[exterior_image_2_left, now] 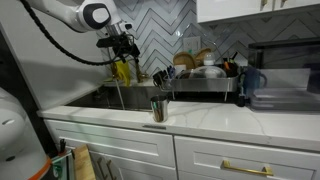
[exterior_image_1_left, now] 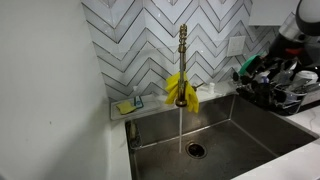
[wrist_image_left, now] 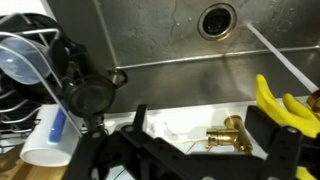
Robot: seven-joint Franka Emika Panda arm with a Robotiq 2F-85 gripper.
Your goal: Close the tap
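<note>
The tap (exterior_image_1_left: pixel 183 45) stands at 12 o'clock from the drain (exterior_image_1_left: pixel 195 150), and water (exterior_image_1_left: pixel 180 125) is running into it. The hand (wrist_image_left: pixel 203 130) is spread apart with the brass lever (wrist_image_left: pixel 230 135) still beyond its fingers, probably to push it shut.

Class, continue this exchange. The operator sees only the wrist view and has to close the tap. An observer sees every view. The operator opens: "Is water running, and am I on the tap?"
Observer: Water is running. In an exterior view a stream falls from the tap into the sink beside the drain.
Operator: Am I touching it?
Observer: No. The arm is over the sink, with a clear gap to the tap.
Operator: Anything in front?
Observer: A metal cup stands on the counter.
</note>
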